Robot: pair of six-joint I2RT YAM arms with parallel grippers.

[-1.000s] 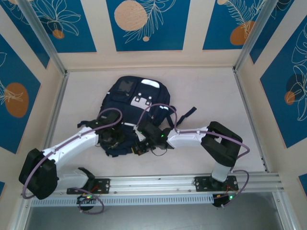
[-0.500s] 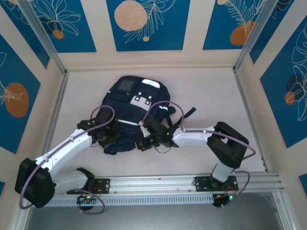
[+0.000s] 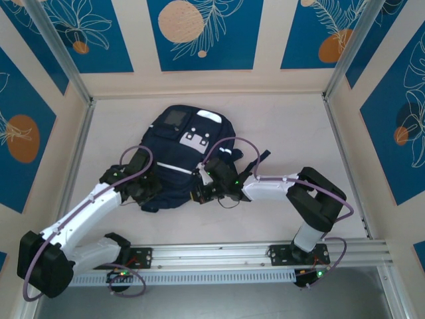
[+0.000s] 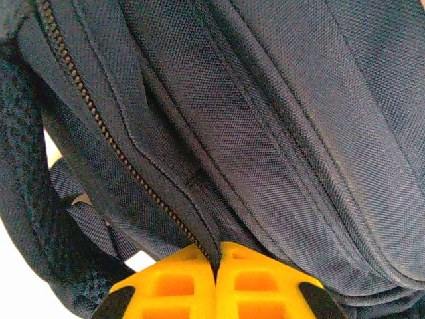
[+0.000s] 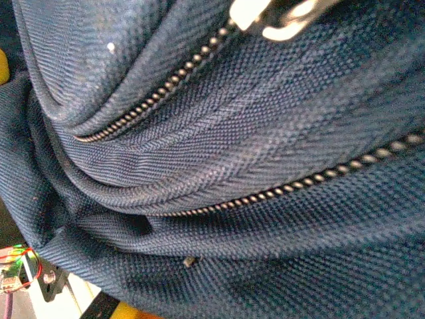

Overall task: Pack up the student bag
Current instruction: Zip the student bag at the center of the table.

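Note:
The student bag (image 3: 180, 154), a navy backpack with a grey-white patch, lies flat in the middle of the table, top end away from me. My left gripper (image 3: 147, 191) sits at the bag's near left corner. In the left wrist view its yellow fingers (image 4: 172, 286) are shut on a fold of navy fabric (image 4: 279, 133) beside a zip (image 4: 99, 123). At the near edge, right of centre, my right gripper (image 3: 201, 193) presses into the bag. Navy cloth with two zip lines (image 5: 265, 193) covers its jaws, and a metal zip pull (image 5: 265, 13) shows at the top.
A dark strap (image 3: 259, 158) trails off the bag's right side. Bare tabletop (image 3: 305, 133) stretches right of the bag to the metal frame post (image 3: 345, 153). An aluminium rail (image 3: 252, 252) with both arm bases runs along the near edge.
Both arms have reached farther from me and the left one slightly left. The left gripper has closed on the bag's fabric. The bag's near edge has bunched up and shifted away a little.

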